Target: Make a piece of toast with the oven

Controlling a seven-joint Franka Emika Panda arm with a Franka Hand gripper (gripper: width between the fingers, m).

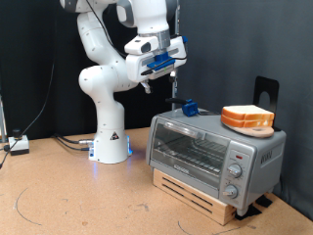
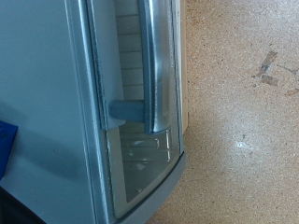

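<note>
Cork-brown table bears the oven; black curtain behind.

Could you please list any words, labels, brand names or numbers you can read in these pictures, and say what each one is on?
None can be read.
Oven: pale markings around its knobs are too small and blurred to read.
Glass door: faint marks near its corner are illegible.
Gripper, bread: no text visible.

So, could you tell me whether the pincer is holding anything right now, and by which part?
Nothing: the pincer hangs in the air above the oven, no object between its fingers.
</note>
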